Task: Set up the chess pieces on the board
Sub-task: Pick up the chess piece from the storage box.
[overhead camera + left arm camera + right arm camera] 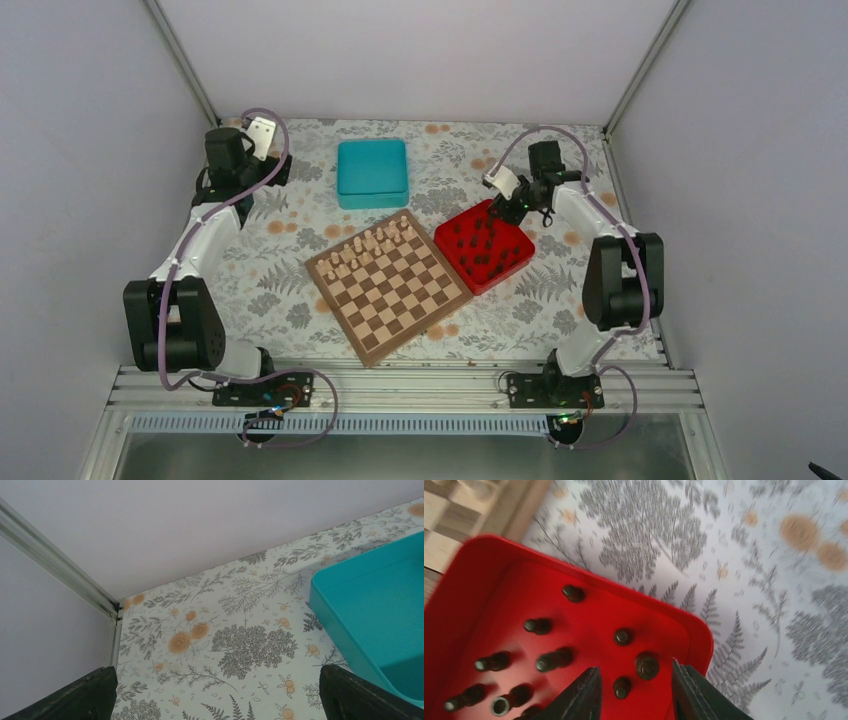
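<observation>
Your right claw [634, 677] hangs low over the red tray [484, 547], close to one of its rounded corners. Its jaws stand partly apart and nothing is pinched between them. In the right wrist view, two of the dark chess pieces [647, 666] sit in the gap between the fingers [584, 695], seen from above. As far as you can tell there, neither finger touches them. The other dark pieces are scattered across the tray floor further in. That picture is slightly blurred, but you can tell that they stand upright.

From the top camera, the tray sits on the flowered tablecloth [270, 270] just to the right of the board [390, 290]. You cannot tell whether the two touch. The board lies near the middle of the table, turned so that one corner points toward the arm bases. Pale pieces [375, 243] stand in rows along its far left edge. Every dark piece you can see is in the tray.

Your left claw [216, 672] is off at the far left of the table, well apart from the board. Its jaws are spread wide with only tablecloth showing between them. The teal box [375, 605] lies just to its right, and in the top view the box sits beyond the board's far corner.
</observation>
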### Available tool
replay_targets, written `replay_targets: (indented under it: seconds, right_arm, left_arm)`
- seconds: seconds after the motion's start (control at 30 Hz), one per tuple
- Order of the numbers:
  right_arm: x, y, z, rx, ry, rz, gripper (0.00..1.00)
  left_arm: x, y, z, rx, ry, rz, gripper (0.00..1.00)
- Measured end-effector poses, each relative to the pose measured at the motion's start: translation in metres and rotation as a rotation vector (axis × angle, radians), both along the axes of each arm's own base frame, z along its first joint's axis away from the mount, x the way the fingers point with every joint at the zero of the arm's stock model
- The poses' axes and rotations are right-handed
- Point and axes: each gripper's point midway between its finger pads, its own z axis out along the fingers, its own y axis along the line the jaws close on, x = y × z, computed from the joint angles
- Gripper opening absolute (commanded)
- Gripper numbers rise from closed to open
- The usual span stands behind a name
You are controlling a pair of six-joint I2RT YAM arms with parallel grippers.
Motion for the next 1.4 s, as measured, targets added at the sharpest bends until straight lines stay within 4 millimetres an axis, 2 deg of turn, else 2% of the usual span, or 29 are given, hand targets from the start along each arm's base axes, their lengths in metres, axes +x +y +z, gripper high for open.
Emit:
replay_targets:
  seconds: [0.13,0.2,0.57,0.97,1.07,1.3,1.4]
  right_arm:
    - [0.000,-0.007,-0.032,-0.045,0.085,-0.030,0.35]
    - [0.000,-0.008,-0.039,-0.059,0.110,-0.037,0.36]
    - [0.010,-0.005,-0.046,-0.092,0.121,-0.044,0.35]
    - [0.013,-0.004,-0.069,-0.145,0.163,-0.056,0.30]
    - [0.014,-0.005,-0.070,-0.156,0.160,-0.062,0.26]
    - [0.015,-0.008,-0.070,-0.172,0.156,-0.072,0.08]
    - [0.014,-0.008,-0.069,-0.170,0.158,-0.075,0.04]
  left_arm:
    - [0.001,0.002,-0.003,0.004,0.007,0.008,1.00]
    - [0.001,0.003,-0.002,0.006,0.002,0.013,1.00]
    - [0.003,0.004,0.001,0.011,-0.013,0.021,1.00]
    - [0.001,0.006,-0.005,0.019,-0.004,0.030,1.00]
    - [0.001,0.006,-0.006,0.019,-0.003,0.029,1.00]
    - [0.001,0.005,-0.006,0.020,-0.001,0.025,1.00]
    - [0.001,0.005,-0.007,0.023,0.000,0.022,1.00]
